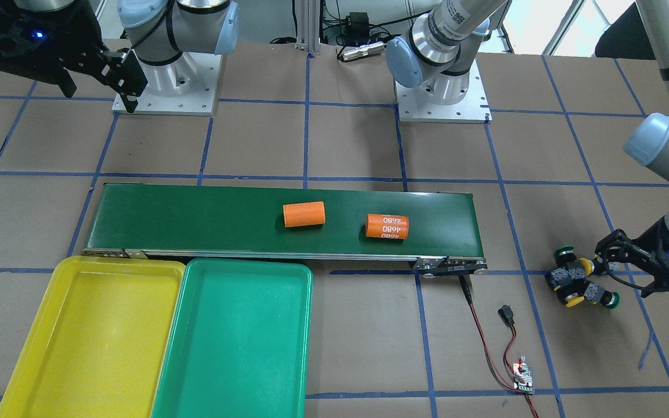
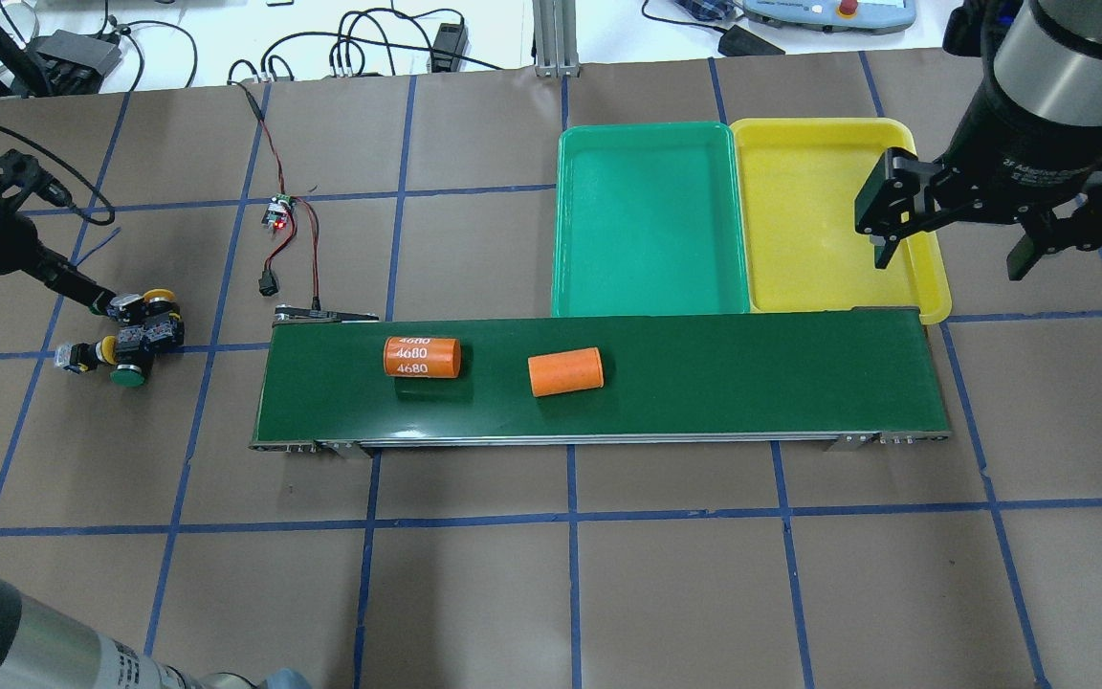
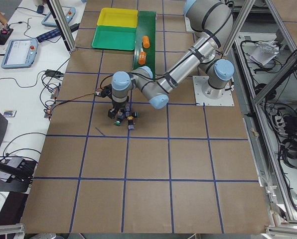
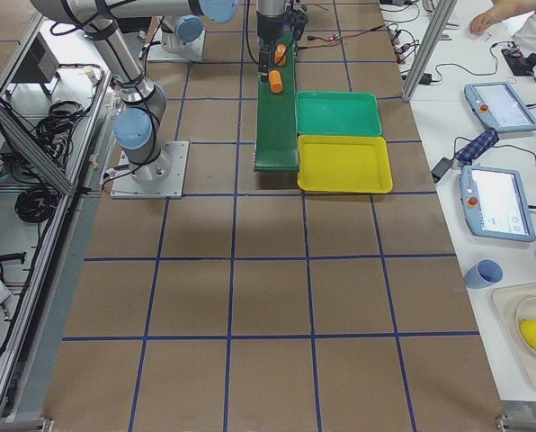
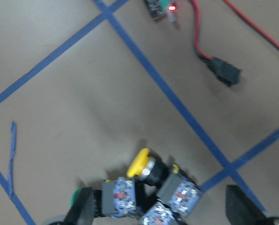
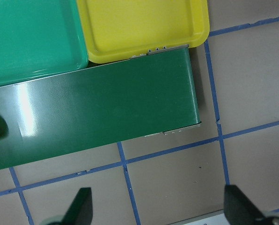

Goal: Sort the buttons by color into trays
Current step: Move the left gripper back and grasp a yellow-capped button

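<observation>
My left gripper (image 5: 160, 208) is still above the buttons (image 2: 135, 335), its fingers (image 5: 83, 208) spread wide with the clump below them and nothing gripped. All four lie bunched and touching on the table (image 2: 474, 593), beyond the belt's (image 2: 752, 383) left end, so I come in open to pick one out. A yellow cap (image 5: 138, 161) juts out of the clump and looks easiest to single out, though its neighbours press against it and may drag along.

My right gripper (image 2: 958, 239) hangs open, holding nothing, above the belt's right end. I judge it is stationed there because the yellow tray (image 2: 800, 220) and green tray (image 2: 647, 220) sit side by side against the belt's far edge at that end. No button is in either yet. The cylinders (image 2: 422, 356) on the belt are not mine to sort.
</observation>
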Controlling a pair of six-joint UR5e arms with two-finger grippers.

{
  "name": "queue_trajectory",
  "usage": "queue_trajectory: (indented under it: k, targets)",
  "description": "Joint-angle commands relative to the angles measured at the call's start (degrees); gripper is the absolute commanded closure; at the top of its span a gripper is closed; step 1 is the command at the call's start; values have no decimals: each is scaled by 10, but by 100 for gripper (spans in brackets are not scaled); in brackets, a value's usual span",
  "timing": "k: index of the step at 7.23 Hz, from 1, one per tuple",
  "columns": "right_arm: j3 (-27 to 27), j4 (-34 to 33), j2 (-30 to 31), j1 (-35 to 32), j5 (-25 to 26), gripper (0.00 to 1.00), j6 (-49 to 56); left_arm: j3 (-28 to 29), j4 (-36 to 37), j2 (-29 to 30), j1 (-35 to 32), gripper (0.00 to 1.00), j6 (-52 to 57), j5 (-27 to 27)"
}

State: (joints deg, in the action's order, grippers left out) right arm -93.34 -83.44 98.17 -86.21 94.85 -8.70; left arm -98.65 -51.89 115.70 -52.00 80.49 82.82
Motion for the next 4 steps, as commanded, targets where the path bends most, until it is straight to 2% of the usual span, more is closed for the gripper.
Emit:
queue_trajectory:
  k: [1, 2, 3, 4]
  targets:
    - [0, -1, 0, 0, 0, 0, 0, -11, -33, 17, 25, 3, 204, 5]
    - [0, 0, 0, 0, 0, 0, 0, -17, -77, 15, 25, 4, 301, 12]
    - [0, 0, 0, 0, 0, 0, 0, -19, -83, 18, 26, 26, 334, 32]
    - [0, -1, -1, 0, 0, 0, 0, -20, -80, 26, 25, 24, 341, 42]
